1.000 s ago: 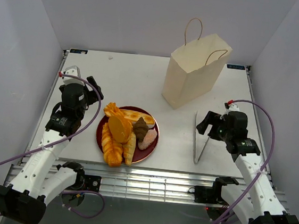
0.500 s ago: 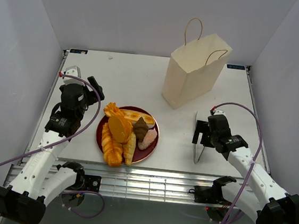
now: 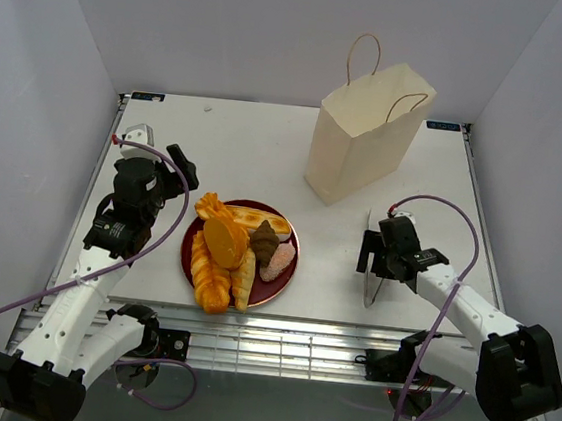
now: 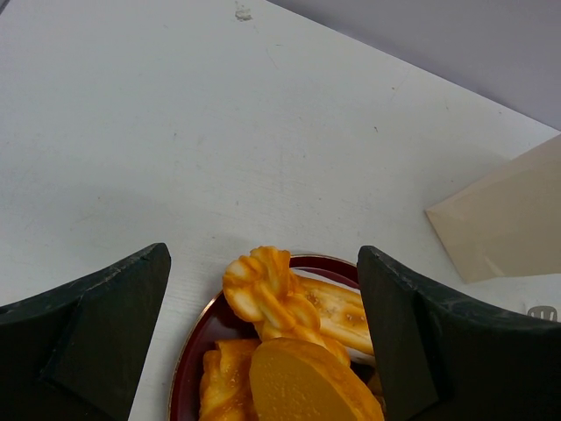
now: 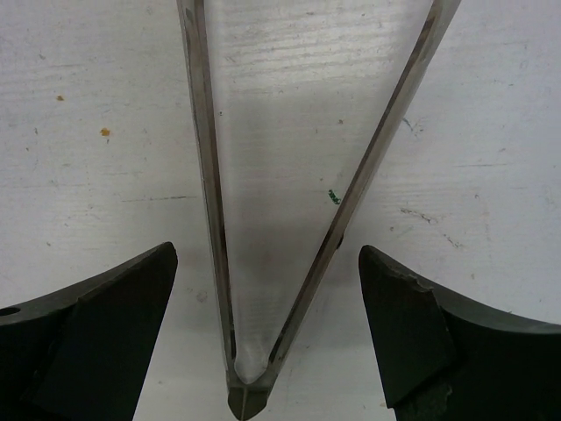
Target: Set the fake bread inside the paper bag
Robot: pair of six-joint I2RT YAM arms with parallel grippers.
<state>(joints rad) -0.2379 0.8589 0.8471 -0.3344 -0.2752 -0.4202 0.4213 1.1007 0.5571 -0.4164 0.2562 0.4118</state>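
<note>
The fake bread (image 3: 231, 251), several glossy orange, pale and brown pieces, lies piled on a dark red plate (image 3: 288, 267). In the left wrist view the braided loaf (image 4: 272, 294) shows between the fingers. The paper bag (image 3: 364, 139) stands upright at the back right, and its corner shows in the left wrist view (image 4: 504, 219). My left gripper (image 3: 180, 168) is open and empty, above the table just left of the plate. My right gripper (image 3: 370, 252) is open and low over the metal tongs (image 3: 370, 292). Both tong arms (image 5: 209, 219) lie between its fingers, not gripped.
The tongs lie open in a V on the white table (image 3: 247, 147), right of the plate, hinge end (image 5: 245, 399) toward the near edge. Grey walls enclose the table on three sides. Bare table sits under the left gripper.
My right arm has moved down, bringing its open gripper over the tongs. The left arm, bread and bag have hardly moved.
</note>
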